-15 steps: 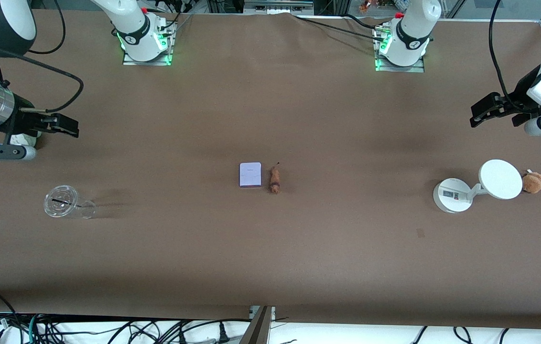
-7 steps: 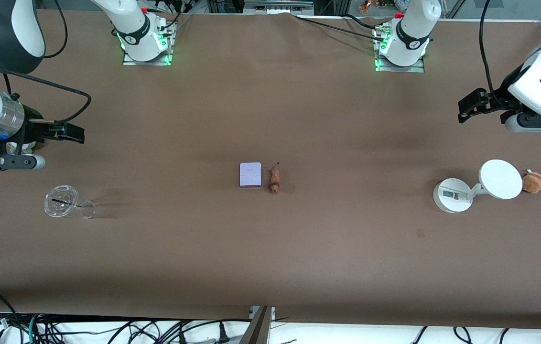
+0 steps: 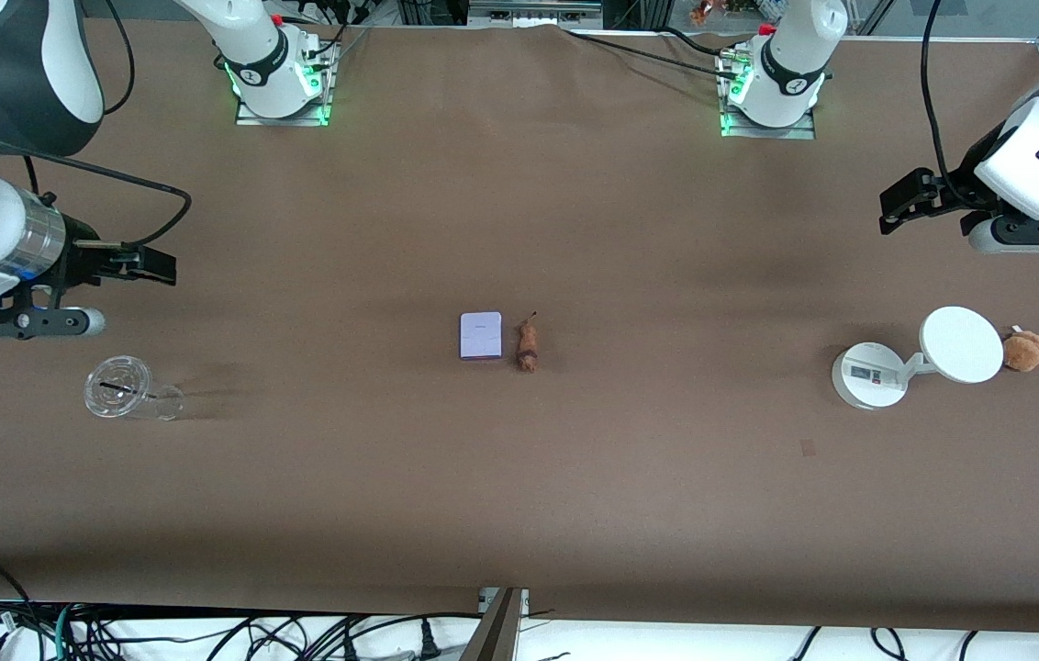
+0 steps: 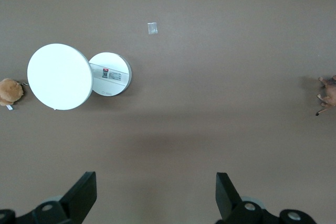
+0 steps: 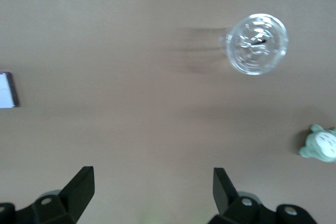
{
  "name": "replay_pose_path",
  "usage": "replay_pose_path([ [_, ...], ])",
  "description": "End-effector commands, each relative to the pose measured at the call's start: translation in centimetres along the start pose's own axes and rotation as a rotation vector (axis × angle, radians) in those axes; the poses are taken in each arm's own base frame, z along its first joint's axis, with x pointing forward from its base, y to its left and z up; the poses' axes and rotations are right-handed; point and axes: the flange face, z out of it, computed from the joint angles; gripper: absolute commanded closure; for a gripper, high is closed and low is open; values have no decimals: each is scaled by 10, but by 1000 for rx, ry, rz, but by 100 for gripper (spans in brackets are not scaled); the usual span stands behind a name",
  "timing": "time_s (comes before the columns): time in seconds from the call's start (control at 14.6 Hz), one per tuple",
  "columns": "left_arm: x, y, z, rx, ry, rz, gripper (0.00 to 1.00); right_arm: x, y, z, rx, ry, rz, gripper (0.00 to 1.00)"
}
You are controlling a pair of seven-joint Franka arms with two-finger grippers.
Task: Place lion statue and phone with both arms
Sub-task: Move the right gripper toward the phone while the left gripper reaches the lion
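Both claws spread and empty, the left claw point(image 3: 896, 209) should approach the tan-and-brown lion figurine point(image 3: 528, 346) squarely, the right claw point(image 3: 152, 264) the flat lavender phone point(image 3: 481, 335) touching-close beside it mid-counter.

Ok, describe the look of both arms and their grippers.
Both arms are glossy white with black joint sections; their bases glow green. Black cables loop along each. The right arm shows a silver wrist band. The left gripper and right gripper are black, with two wedge-shaped fingers.
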Motion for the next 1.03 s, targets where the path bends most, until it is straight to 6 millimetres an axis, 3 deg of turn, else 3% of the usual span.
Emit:
replay_pose_path([
  [0.0, 2, -2, -6, 22, 10, -1, 0, 9, -12, 6, 27, 8, -6, 0],
  [0.34, 0, 18, -5, 29, 4, 46, 0, 21, -35, 22, 23, 21, -37, 0],
  [0.62, 3, 7, -3, 14, 4, 24, 0, 26, -47, 31, 21, 27, -53, 0],
  [0.82, 3, 13, 0, 24, 1, 22, 0, 39, -60, 51, 21, 39, -69, 0],
  [0.96, 4, 10, 4, 24, -12, 14, 0, 51, -87, 75, 18, 54, -101, 0],
])
